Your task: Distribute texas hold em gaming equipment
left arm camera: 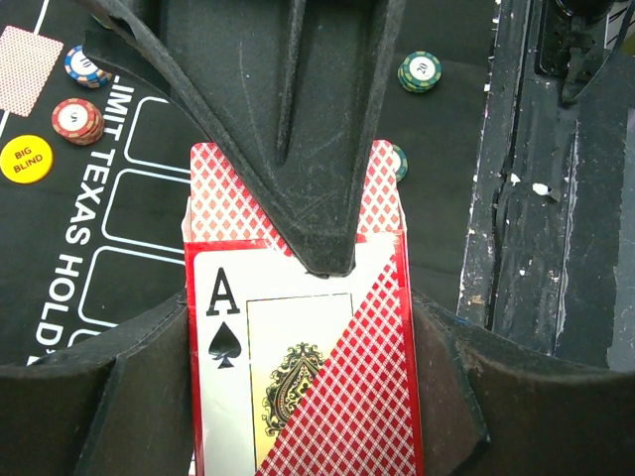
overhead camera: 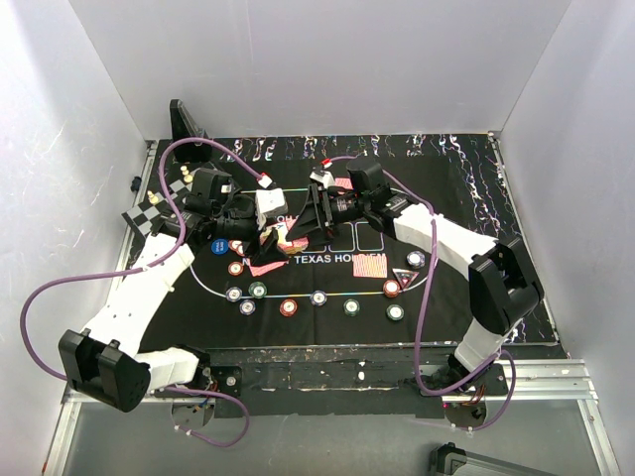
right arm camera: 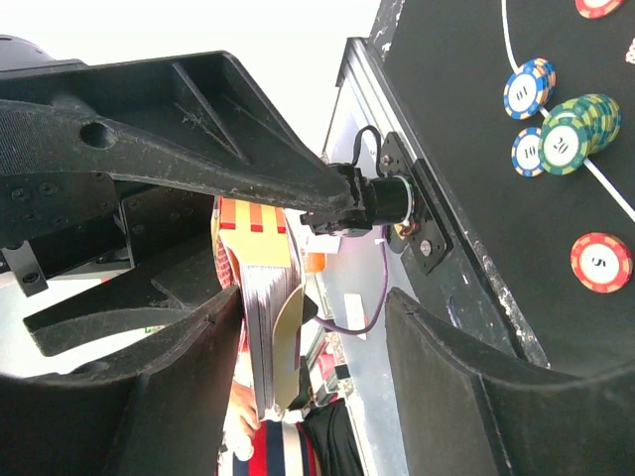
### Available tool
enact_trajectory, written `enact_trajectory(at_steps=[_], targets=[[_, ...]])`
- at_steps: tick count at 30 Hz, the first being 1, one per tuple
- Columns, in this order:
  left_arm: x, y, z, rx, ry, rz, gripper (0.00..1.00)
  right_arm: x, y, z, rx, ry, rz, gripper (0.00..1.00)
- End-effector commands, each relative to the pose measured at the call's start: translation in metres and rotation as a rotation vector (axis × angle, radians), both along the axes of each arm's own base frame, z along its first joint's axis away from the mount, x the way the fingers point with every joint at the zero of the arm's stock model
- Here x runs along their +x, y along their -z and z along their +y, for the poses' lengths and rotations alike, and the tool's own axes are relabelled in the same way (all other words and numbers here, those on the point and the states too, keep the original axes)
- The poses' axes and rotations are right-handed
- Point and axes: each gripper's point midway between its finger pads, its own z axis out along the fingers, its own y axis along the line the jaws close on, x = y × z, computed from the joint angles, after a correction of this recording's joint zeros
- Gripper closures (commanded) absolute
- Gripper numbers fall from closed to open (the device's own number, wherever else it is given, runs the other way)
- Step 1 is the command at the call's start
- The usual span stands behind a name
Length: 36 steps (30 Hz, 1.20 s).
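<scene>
My left gripper (left arm camera: 303,416) is shut on a playing-card box (left arm camera: 298,347) with a red diamond pattern and an ace of spades, its top flap open. In the top view the left gripper (overhead camera: 270,236) meets my right gripper (overhead camera: 303,223) above the middle of the mat. One right finger (left arm camera: 298,149) lies across the box top. In the right wrist view the stack of cards (right arm camera: 260,327) stands edge-on between the jaws of the right gripper (right arm camera: 317,342). It rests against one finger, with a gap to the other, so this gripper is open. Poker chips (overhead camera: 289,306) lie in an arc on the mat.
A yellow Big Blind button (left arm camera: 27,159), chip stacks (left arm camera: 77,119) and a face-down card (left arm camera: 25,67) lie on the black mat (overhead camera: 466,288). Another card (overhead camera: 369,266) and a dark triangular marker (overhead camera: 404,277) sit right of centre. A chessboard (overhead camera: 159,203) stands at the far left.
</scene>
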Motion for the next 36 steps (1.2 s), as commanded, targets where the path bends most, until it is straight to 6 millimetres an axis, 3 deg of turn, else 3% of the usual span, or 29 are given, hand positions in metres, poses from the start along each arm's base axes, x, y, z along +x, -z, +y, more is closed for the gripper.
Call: enact_trajectory(at_steps=[1,18,25,36], targets=[[0.003,-0.030,-0.005,-0.061,0.021,-0.078,1.00,0.002,-0.009,-0.012,0.034,0.023,-0.023,0.37],[0.001,-0.033,-0.006,-0.071,0.022,-0.075,1.00,0.010,-0.010,-0.029,0.039,0.072,-0.018,0.52],[0.001,-0.032,-0.005,-0.070,0.019,-0.078,1.00,0.013,-0.022,-0.043,0.056,0.107,-0.038,0.60],[0.001,-0.026,-0.004,-0.060,0.017,-0.069,1.00,0.019,-0.043,-0.063,0.086,0.156,-0.066,0.86]])
